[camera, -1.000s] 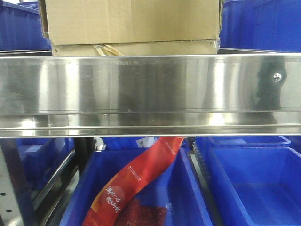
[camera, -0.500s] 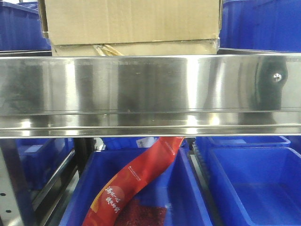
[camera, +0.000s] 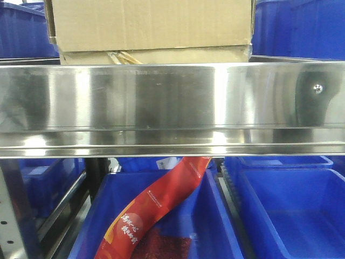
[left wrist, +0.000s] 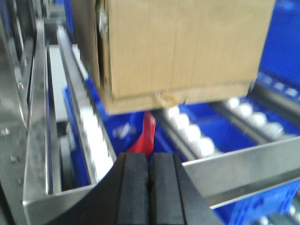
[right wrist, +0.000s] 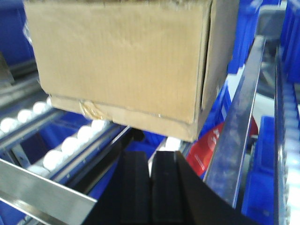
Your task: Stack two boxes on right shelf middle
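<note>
Blue bins (camera: 294, 208) filled the rack beneath the steel shelf (camera: 172, 102). Both boxes sat stacked there, upper box (camera: 151, 24) on lower box (camera: 178, 55), just ahead of the left gripper (left wrist: 150, 183) and right gripper (right wrist: 151, 187), each closed and empty.

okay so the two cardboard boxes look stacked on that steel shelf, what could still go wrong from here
The top box sits on the flatter box with uneven edges, so a nudge might shift it. Both the left end effector and the right end effector are shut close beneath the stack; lifting carelessly could bump it. The shelf lip lies close by, so a retreating arm could clip it.
</note>
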Robot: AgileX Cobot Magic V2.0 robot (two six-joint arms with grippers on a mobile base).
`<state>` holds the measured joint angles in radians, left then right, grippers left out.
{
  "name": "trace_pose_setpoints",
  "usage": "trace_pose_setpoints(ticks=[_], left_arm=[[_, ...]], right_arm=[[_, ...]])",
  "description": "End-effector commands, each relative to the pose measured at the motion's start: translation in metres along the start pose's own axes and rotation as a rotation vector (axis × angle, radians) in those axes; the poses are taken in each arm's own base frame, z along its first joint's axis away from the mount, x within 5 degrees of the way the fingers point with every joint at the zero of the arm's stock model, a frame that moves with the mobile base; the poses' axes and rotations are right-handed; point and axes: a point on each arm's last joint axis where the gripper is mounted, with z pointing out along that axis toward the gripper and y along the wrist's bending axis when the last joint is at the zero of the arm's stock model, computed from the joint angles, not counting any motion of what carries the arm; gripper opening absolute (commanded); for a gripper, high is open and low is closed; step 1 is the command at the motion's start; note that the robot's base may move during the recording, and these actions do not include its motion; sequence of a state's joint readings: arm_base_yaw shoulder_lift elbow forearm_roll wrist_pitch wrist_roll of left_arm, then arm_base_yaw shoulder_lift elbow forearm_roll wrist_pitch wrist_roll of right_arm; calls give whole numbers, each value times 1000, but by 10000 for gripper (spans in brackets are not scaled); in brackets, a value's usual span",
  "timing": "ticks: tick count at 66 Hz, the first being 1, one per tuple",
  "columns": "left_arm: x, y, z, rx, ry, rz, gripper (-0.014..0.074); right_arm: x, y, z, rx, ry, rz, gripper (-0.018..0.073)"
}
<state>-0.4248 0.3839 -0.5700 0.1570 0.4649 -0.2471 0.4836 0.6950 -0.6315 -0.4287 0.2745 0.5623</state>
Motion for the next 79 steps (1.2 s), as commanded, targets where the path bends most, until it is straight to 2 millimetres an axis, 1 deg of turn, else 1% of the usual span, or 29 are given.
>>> trace_pose_setpoints(ticks=[1, 11, 31, 36, 39, 42, 45, 50, 52, 62, 70, 79], left_arm=[[-3, 1, -11, 4, -67, 5, -91], [-4, 1, -22, 10, -117, 1, -91], [-4, 1, -24, 10, -123, 1, -91], [-4, 1, -24, 10, -123, 1, -91], [-4, 1, -24, 10, -123, 1, -91], [-4, 1, -24, 9, -123, 3, -91], [-4, 1, -24, 9, -123, 3, -91], [-4, 1, -24, 9, -123, 3, -91], [-4, 1, -24, 9, -123, 3, -91], [-4, 1, -24, 9, -123, 3, -91], [-4, 1, -24, 9, -123, 3, -91], [-4, 1, -24, 9, -123, 3, -91]], right_arm=[[-3, 2, -2, -20, -32, -5, -169], [-4, 2, -2, -24, -37, -5, -169], [-4, 2, -2, -25, -39, -5, -169], [-3, -1, -9, -11, -63, 6, -169], [1, -5, -13, 2, -76, 8, -169], [6, -10, -22, 30, -100, -20, -169], [10, -16, -29, 73, -129, -84, -169], [20, -26, -41, 159, -182, -171, -169], [24, -29, -44, 189, -198, -180, -169], [60, -42, -57, 334, -276, -47, -169], [93, -48, -63, 412, -290, -38, -169], [124, -48, -64, 420, -294, -36, -169]])
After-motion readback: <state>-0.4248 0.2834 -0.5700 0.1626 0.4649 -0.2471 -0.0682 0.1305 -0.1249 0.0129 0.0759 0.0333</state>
